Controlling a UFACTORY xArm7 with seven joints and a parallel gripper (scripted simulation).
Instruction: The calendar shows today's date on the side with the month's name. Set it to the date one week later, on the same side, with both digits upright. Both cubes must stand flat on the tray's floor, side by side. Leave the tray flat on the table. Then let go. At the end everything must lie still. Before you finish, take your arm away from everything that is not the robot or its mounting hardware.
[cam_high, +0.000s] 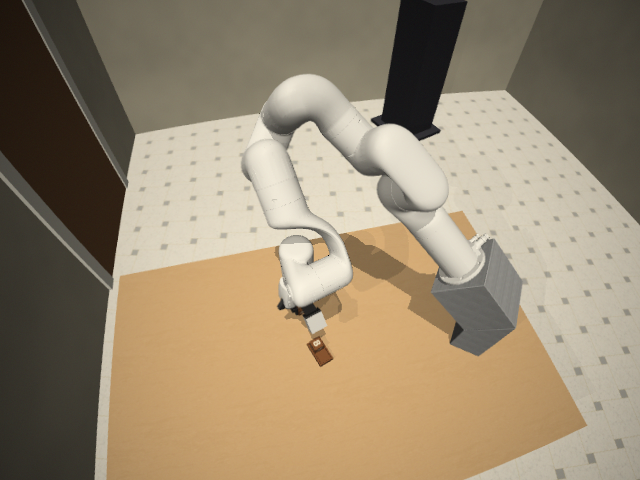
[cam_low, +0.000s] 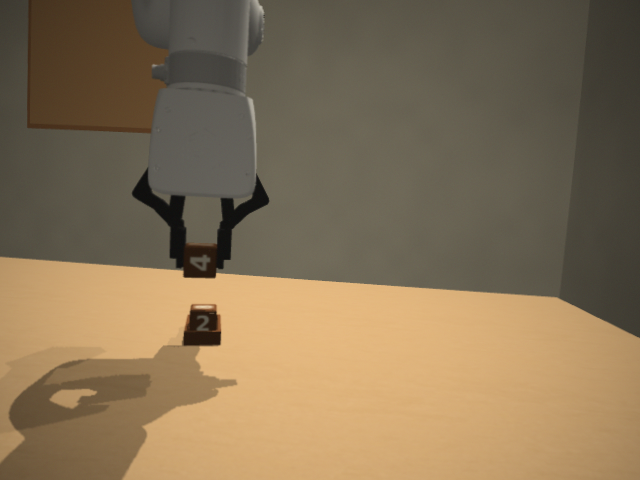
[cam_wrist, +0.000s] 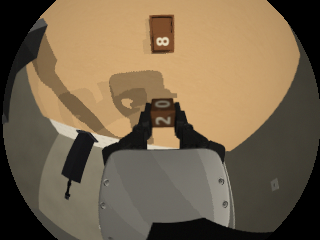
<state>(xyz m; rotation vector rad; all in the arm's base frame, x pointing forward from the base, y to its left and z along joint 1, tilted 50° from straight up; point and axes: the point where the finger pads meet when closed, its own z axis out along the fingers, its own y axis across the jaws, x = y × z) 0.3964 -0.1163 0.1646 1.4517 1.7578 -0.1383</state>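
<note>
Below the tool (cam_low: 200, 258) (cam_wrist: 162, 109), the tray (cam_high: 323, 357) (cam_low: 202, 338) (cam_wrist: 162, 25) holds one cube (cam_high: 316, 343) (cam_low: 203, 321) (cam_wrist: 162, 42).

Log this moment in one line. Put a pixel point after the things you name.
gripper (cam_high: 298, 311) (cam_low: 200, 258) (cam_wrist: 162, 109): shut on raised cube (cam_low: 200, 260) (cam_wrist: 163, 113) | tray (cam_high: 323, 355) (cam_low: 202, 338) (cam_wrist: 162, 25): one cube inside (cam_high: 316, 343) (cam_low: 203, 321) (cam_wrist: 162, 41) | release: pending

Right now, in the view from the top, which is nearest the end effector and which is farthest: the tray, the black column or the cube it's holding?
1. Held cube: between the fingertips.
2. Tray: on the table.
3. Black column: on the floor, past the table's edge.
</note>
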